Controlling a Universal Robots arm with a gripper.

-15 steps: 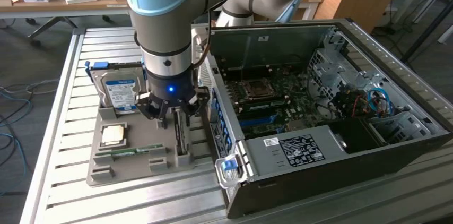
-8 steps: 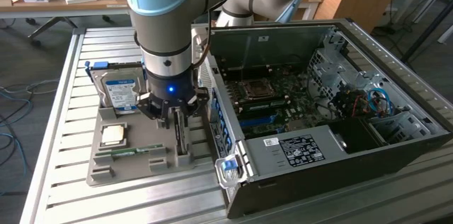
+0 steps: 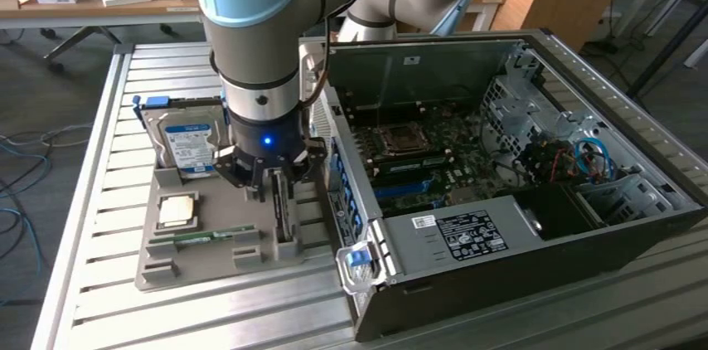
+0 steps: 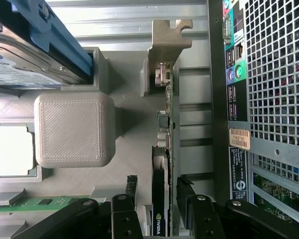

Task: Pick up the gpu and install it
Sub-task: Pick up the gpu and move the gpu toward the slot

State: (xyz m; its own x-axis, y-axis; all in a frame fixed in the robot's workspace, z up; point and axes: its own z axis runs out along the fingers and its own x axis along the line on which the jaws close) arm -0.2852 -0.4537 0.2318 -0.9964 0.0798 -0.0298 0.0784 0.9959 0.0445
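While the gpu (image 4: pixel 160 219) stands on edge in its slot of the gray tray (image 3: pixel 166 271), beside the open computer case (image 3: pixel 531 300), my pincer (image 3: pixel 274 188) straddles it (clamped or not, I cannot tell). Lifting and installing are not yet done.

A silver hard drive w/ blue-white label (image 3: pixel 186 144) is held at the far end of a grey holder tray (image 3: pixel 210 265). A CPU chip (image 3: pixel 177 211) is seated flat in a square recess of the tray, w/ a green RAM stick (image 3: pixel 206 237) laid just beside it. An opened PC case (image 3: pixel 476 308) is set next to the tray, at the exterior view's right; motherboard (image 3: pixel 426 147) and PSU (image 3: pixel 470 234) are exposed inside. All is carried on a slatted metal table (image 3: pixel 105 126). Blue cables (image 3: pixel 22 159) are seen on the floor, and a cluttered desk (image 3: pixel 99 8) at the back.
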